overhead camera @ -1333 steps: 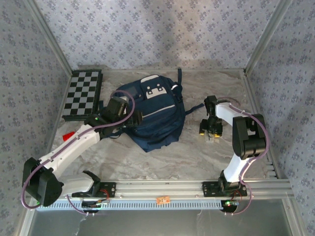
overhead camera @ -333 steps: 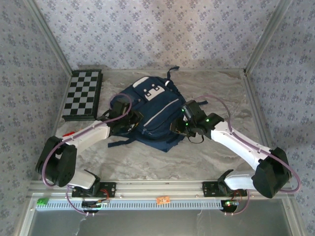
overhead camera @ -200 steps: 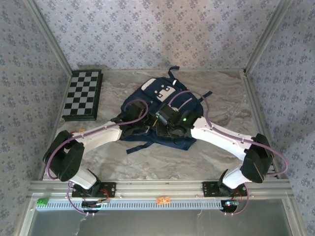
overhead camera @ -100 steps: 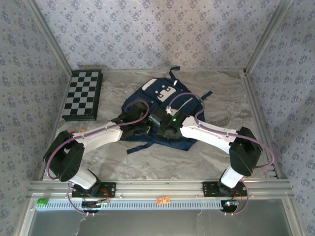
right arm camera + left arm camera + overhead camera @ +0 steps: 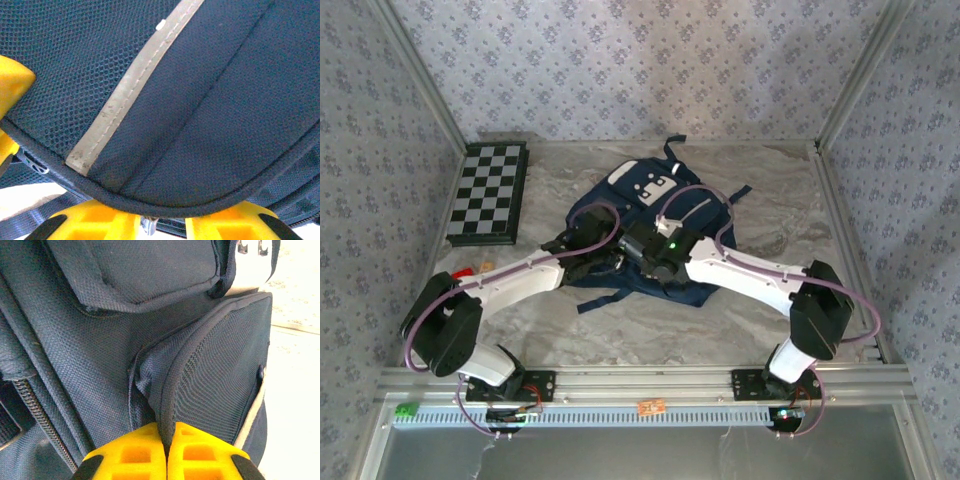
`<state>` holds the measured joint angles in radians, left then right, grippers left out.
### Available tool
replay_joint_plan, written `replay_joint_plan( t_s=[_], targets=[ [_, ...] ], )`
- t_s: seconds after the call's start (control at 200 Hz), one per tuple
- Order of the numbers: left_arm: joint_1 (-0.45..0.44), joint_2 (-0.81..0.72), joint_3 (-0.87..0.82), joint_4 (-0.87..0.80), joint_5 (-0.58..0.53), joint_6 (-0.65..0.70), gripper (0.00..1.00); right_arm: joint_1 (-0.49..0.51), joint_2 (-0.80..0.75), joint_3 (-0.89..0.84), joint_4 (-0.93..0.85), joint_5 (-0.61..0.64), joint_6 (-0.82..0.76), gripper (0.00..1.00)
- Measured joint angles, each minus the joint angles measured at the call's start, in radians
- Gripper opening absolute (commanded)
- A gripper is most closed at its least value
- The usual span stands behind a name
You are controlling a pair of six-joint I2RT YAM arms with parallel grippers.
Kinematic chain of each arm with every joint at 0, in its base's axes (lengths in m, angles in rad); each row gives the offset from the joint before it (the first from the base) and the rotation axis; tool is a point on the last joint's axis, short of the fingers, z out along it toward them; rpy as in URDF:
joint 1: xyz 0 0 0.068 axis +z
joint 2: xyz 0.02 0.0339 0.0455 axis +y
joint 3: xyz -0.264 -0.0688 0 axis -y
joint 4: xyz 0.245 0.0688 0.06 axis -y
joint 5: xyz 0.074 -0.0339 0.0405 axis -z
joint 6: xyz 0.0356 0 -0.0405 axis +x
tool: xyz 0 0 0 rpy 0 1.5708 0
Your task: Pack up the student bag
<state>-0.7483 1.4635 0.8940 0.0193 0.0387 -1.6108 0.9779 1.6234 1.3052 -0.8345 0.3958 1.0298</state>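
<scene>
Marble table (image 5: 800,200): left gripper (image 5: 166,460) clamps the student bag (image 5: 100,355) by its pocket (image 5: 215,375); right gripper (image 5: 162,221), fingers (image 5: 100,225) apart, straddles a zipper pull (image 5: 148,226); next I pinch, unzip.

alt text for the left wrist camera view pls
The left gripper, its yellow fingers pressed together, pinches the piped edge of a mesh side pocket on the navy student bag. A flapped pocket sits above, a zipper runs at lower left, and pale table shows at right.

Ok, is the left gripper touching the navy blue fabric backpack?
Touching. The left wrist view shows the left gripper with its yellow jaws pinched shut on a piped fabric edge of the navy blue fabric backpack, no gap between them.
</scene>
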Motion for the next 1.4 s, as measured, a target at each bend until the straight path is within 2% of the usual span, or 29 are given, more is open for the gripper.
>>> replay_joint_plan(
  t_s=[0.135,0.25,0.605,0.75,0.895,1.05,1.069,1.164,1.189,1.284,1.404],
  targets=[
    [0.000,-0.002,0.000,-0.008,-0.006,0.005,0.00,0.001,0.021,0.016,-0.010,-0.005,-0.034,0.26],
    [0.000,-0.002,-0.001,-0.019,-0.017,0.009,0.00,0.000,0.037,0.020,-0.006,-0.022,-0.072,0.19],
    [0.016,-0.014,-0.001,-0.046,-0.037,0.039,0.00,-0.006,0.050,0.042,-0.022,-0.051,-0.147,0.08],
    [0.072,-0.037,-0.007,-0.074,0.013,0.084,0.00,-0.024,0.000,0.001,0.010,-0.082,-0.175,0.05],
    [0.150,-0.052,-0.006,-0.114,0.088,0.173,0.00,-0.106,-0.085,-0.101,0.095,-0.137,-0.269,0.03],
    [0.216,-0.011,0.032,-0.142,0.174,0.299,0.00,-0.122,-0.043,-0.070,0.137,-0.208,-0.371,0.00],
    [0.223,-0.007,0.037,-0.145,0.177,0.314,0.03,-0.118,-0.027,-0.058,0.141,-0.213,-0.381,0.00],
    [0.250,-0.003,0.045,-0.153,0.183,0.377,0.33,-0.099,0.029,-0.029,0.179,-0.246,-0.411,0.00],
    [0.254,-0.006,0.045,-0.154,0.183,0.383,0.38,-0.096,0.037,-0.029,0.189,-0.256,-0.414,0.00],
    [0.257,-0.056,0.016,-0.150,0.187,0.396,0.46,-0.080,0.053,-0.033,0.222,-0.290,-0.418,0.00],
    [0.245,-0.195,-0.099,-0.134,0.198,0.329,0.49,-0.074,0.053,-0.048,0.269,-0.326,-0.417,0.00]
  ],
)
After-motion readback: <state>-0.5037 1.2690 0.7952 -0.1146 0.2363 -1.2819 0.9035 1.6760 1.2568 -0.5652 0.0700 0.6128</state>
